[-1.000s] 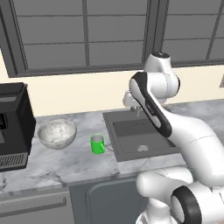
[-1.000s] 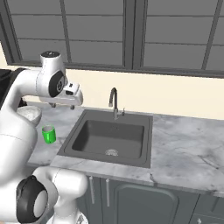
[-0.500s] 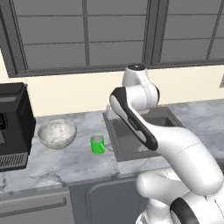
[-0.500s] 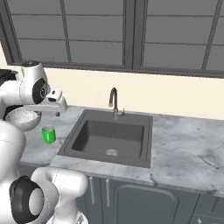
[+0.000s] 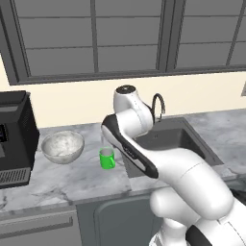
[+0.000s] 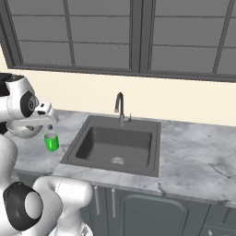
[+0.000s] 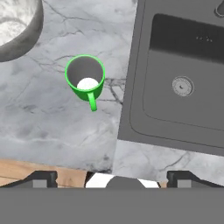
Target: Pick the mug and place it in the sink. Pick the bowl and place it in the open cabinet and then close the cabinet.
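Observation:
The small green mug (image 5: 107, 158) stands upright on the marble counter, between the speckled grey bowl (image 5: 63, 146) and the dark sink (image 5: 169, 139). In the hand view the mug (image 7: 85, 78) lies up and left of centre, its handle pointing toward the fingertips, the bowl (image 7: 17, 26) at the top left corner and the sink (image 7: 175, 48) on the right. My gripper (image 7: 113, 178) hangs open and empty above the counter, short of the mug. From the right base view the gripper (image 6: 49, 122) hovers just over the mug (image 6: 51, 142). The cabinet is in view.
A black coffee machine (image 5: 14, 139) stands at the counter's left end, beside the bowl. A curved faucet (image 6: 120, 107) rises behind the sink (image 6: 110, 143). Windows run along the wall above. Grey cupboard doors (image 6: 152, 214) sit below the counter.
The arm has swung left from over the sink's near edge to above the mug. The gripper stayed open; mug and bowl have not moved.

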